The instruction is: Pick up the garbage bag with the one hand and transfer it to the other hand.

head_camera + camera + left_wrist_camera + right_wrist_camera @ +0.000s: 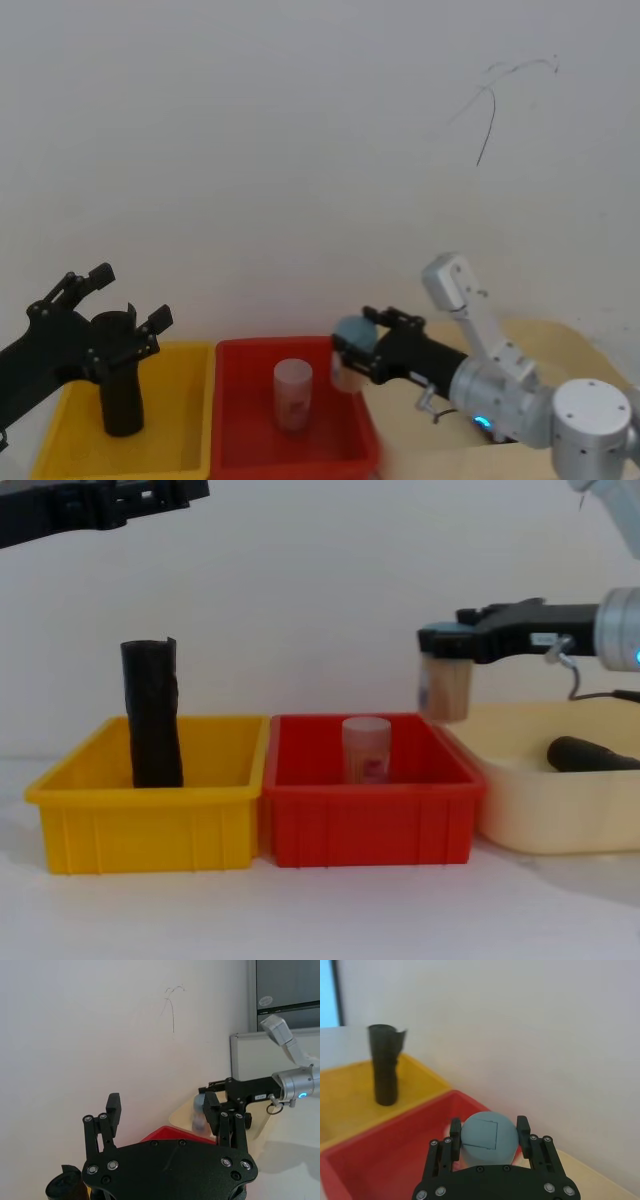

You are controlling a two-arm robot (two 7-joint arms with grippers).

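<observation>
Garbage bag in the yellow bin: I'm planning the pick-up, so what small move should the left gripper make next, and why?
Probably lower the left gripper straight down. Its fingers are open and it hangs above the garbage bag, which stands upright and untouched in the yellow bin. The right gripper is shut on a jar.

Black garbage bag [152, 713] upright in yellow bin [150, 820]; right claw [447, 645] grips a jar [445, 688] above red bin [370, 815].
</observation>
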